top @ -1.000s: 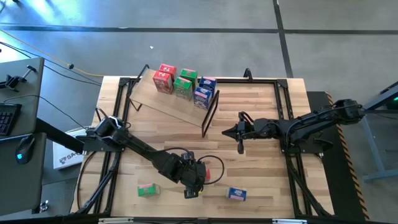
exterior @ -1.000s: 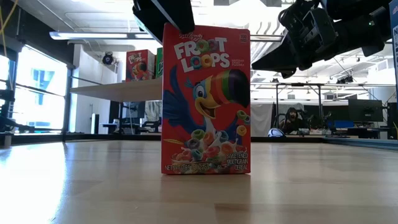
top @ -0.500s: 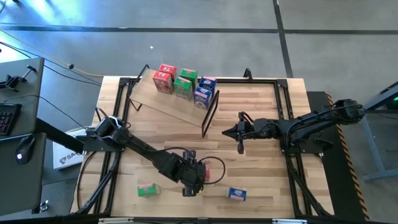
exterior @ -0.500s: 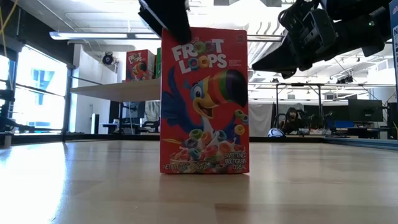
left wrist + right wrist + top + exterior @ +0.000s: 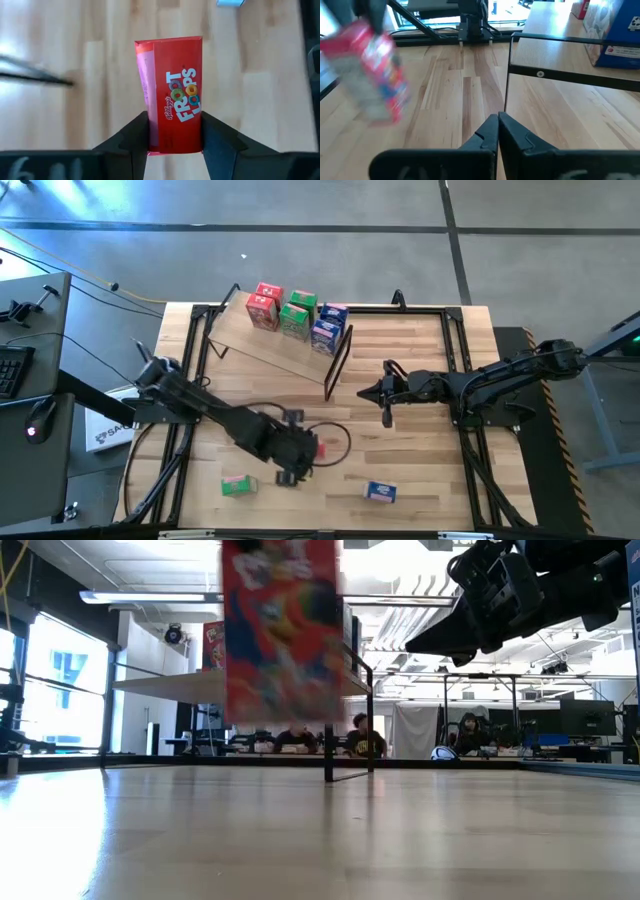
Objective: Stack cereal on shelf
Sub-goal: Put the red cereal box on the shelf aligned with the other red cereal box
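My left gripper (image 5: 298, 460) is shut on a red cereal box (image 5: 172, 90), which hangs in the air over the near middle of the table and shows blurred in the low view (image 5: 283, 630). The shelf (image 5: 280, 345), a tilted plywood board with a black frame end, stands at the far side. Red (image 5: 265, 305), green (image 5: 298, 315) and blue (image 5: 328, 328) boxes stand on it. A green box (image 5: 238, 485) and a blue box (image 5: 380, 492) lie flat on the table near its front edge. My right gripper (image 5: 388, 412) waits shut beside the shelf's frame. My left gripper pinches the red box between its two fingers (image 5: 135, 137), one on each broad side (image 5: 156, 137), at the end where the printed name is. The fingers come slanting down from above. The box hangs below them, lifted clear of the table.
The shelf's thin black frame (image 5: 570, 75) stands just ahead of my right gripper (image 5: 498, 125). Black cables loop on the table around my left arm (image 5: 340, 442). Bare wood lies between the two arms. People sit in the room beyond the table.
My left gripper has taken hold of the red box, which stood upright on the table, and has gone up and toward the table's far side with it. The box now hangs clear of the table. The right arm has kept still.
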